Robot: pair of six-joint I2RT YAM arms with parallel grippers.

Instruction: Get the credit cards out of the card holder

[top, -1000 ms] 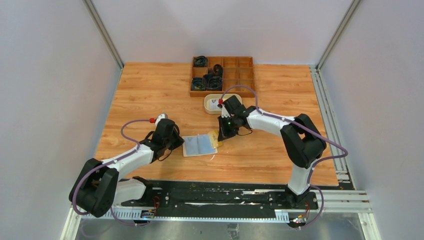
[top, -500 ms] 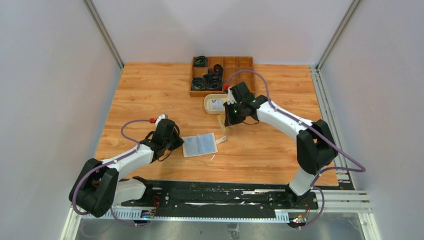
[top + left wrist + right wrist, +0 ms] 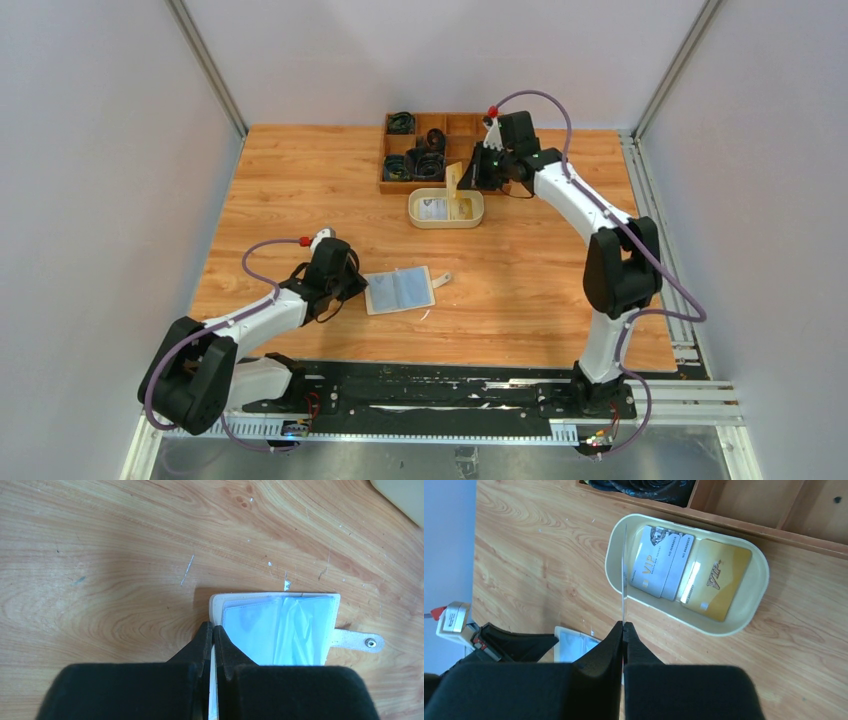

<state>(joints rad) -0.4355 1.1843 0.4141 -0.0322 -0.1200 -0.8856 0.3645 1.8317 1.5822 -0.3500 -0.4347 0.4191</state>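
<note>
The card holder lies open on the table, pale inner pockets up, its snap tab pointing right. My left gripper is shut on the holder's left edge. My right gripper is shut on a credit card that looks yellowish from above. It hangs edge-on over the cream oval dish. Three cards lie in the dish: two white ones and a gold one.
A wooden compartment tray with black coiled cables stands right behind the dish. The dish's corner shows at the top right of the left wrist view. Grey walls enclose the table on three sides.
My right arm has carried the card from beside the card holder back and up to above the dish. The left arm and the holder have not moved.
</note>
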